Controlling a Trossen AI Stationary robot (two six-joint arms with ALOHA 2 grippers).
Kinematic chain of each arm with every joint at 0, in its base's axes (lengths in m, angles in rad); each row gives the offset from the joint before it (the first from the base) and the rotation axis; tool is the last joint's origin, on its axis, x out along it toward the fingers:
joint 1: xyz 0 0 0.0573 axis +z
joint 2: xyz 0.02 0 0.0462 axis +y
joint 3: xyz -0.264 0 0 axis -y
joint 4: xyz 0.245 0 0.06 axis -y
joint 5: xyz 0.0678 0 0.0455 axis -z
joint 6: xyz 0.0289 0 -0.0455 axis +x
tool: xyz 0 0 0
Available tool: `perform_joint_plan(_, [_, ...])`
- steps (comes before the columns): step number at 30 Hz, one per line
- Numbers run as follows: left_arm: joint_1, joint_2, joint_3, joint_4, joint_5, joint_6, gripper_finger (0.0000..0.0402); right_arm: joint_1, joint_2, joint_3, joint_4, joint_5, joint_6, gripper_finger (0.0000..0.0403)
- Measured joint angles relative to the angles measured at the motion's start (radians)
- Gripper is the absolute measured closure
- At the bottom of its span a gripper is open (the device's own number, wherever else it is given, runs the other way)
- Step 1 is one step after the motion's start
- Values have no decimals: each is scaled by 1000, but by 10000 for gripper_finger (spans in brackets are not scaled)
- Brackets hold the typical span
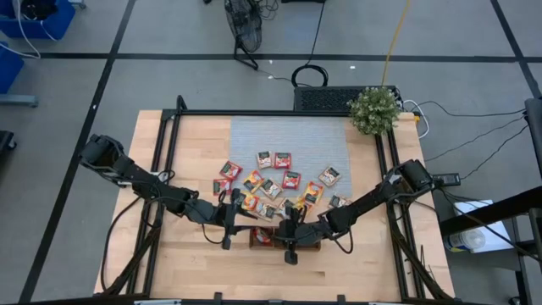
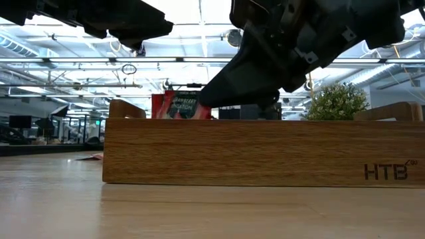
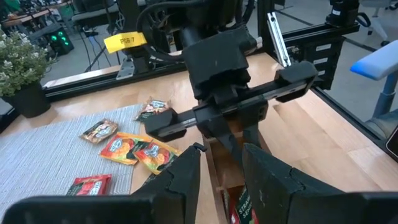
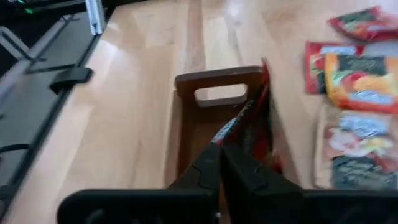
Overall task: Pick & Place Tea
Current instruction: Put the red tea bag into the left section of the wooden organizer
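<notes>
From above, a long brown wooden tray (image 1: 284, 236) sat well in from the near edge of the table, with small flat square tea packets (image 1: 273, 188), red, orange-yellow and pale grey, scattered on a grey mat just beyond it. The right gripper (image 1: 290, 234) hung over the tray's middle; the left gripper (image 1: 230, 219) waited beside the tray's left end.

At table height, a red packet (image 2: 180, 106) stood on edge inside the tray, poking above its wall.

The left wrist camera showed that arm's own fingers (image 3: 267, 180) part-open, holding nothing.

The right wrist camera showed its fingers (image 4: 239, 171) pressed together on a thin red packet standing in the compartment (image 4: 258, 118).

The packets looked light, thin and crinkly, likely slippery; pinching a free edge seemed best.
</notes>
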Motion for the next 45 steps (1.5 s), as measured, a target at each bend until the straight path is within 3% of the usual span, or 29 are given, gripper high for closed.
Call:
perform_joint_plan(6, [0, 0, 0, 0, 0, 1, 277, 10, -9, 0, 0, 53, -89, 402])
perform_joint_plan(19, [0, 0, 0, 0, 0, 2, 277, 4, -42, 1, -56, 54, -229, 403])
perform_joint_plan(39, [0, 0, 0, -2, 0, 2, 277, -14, -42, 1, -53, 55, -248, 403])
perform_joint_plan(45, [0, 0, 0, -2, 0, 2, 277, -14, -42, 1, -53, 81, -248, 382])
